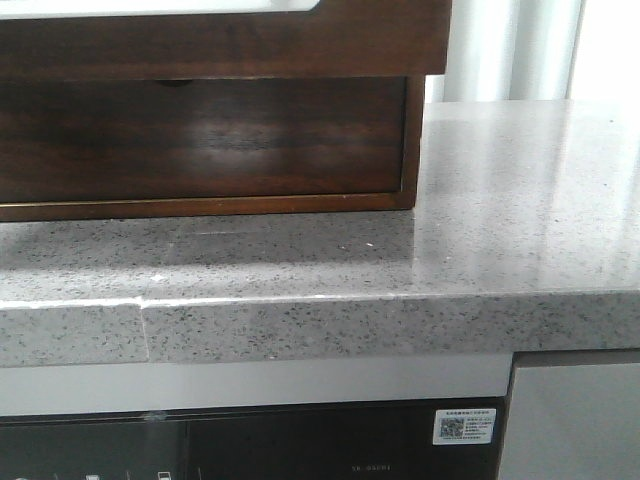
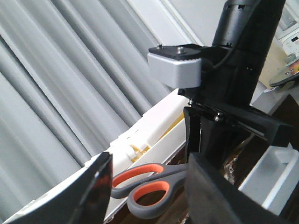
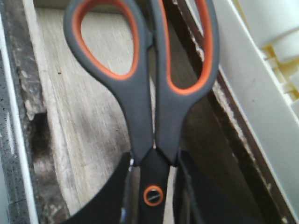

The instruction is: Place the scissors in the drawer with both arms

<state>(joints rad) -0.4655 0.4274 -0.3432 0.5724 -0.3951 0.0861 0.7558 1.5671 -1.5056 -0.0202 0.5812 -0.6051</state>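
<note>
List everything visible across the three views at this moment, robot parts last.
scissors: one, grey handles with orange inner loops, held over the open drawer.
drawer: one, pale wood floor, below the scissors.
chest: one, dark brown, on the countertop.
countertop: one, speckled grey.
appliance: one, black, below the countertop.
curtain: grey pleats, behind.
right gripper: black, shut on the scissors at the pivot.
left gripper: black, open, near the handles.

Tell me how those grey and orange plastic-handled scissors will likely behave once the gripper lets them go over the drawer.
The grey-and-orange plastic-handled scissors look rigid, so they should drop without flexing. Pinched near the pivot by the right gripper, handles hanging free, they may swing or land handle-first. Flat and closed, they probably won't roll on the pale wooden drawer floor, though they could slide slightly.
</note>
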